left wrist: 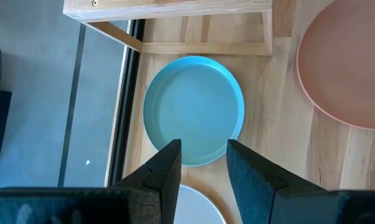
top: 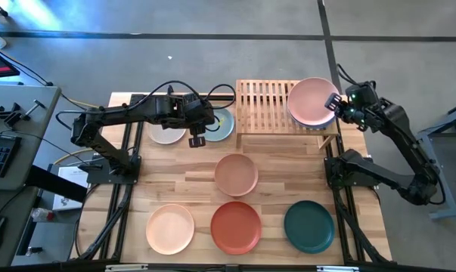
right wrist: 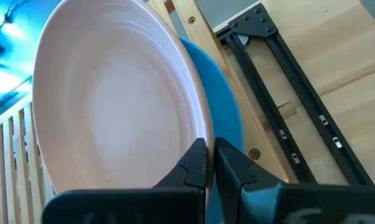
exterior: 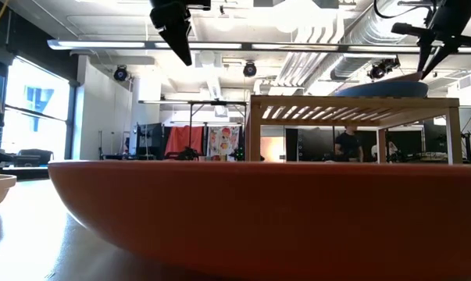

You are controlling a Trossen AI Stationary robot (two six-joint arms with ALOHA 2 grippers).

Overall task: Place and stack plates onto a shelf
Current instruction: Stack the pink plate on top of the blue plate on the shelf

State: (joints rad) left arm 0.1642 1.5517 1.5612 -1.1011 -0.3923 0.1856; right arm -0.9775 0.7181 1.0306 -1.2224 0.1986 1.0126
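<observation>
My right gripper (top: 335, 102) is shut on the pink plate (top: 309, 100) above the right end of the slatted shelf (top: 265, 106). A blue plate (top: 324, 125) lies on the shelf under it and also shows in the low view (exterior: 387, 89). My left gripper (top: 197, 140) is open and raised above the table, between the off-white plate (top: 165, 134) and the pale sage plate (top: 222, 125). In the left wrist view its fingers frame the near rim of the sage plate (left wrist: 193, 109) without touching it. The tan-pink (top: 236, 174), peach (top: 169, 229), orange-red (top: 236, 227) and dark green (top: 308, 226) plates lie flat on the table. My right gripper (right wrist: 210, 163) pinches the pink plate by its rim (right wrist: 198, 134) on the table's right side, one finger on the inner face and one on the underside. It comes slanting down from the right. The plate is tilted over the blue plate (right wrist: 227, 118). Whether it rests on it, I cannot tell.
The shelf's left half (top: 256, 97) is bare slats. Both arm bases stand at the table's left and right edges. In the low view the orange-red plate (exterior: 266, 215) fills the foreground. A monitor and keyboard desk (top: 8, 128) sits left of the table.
</observation>
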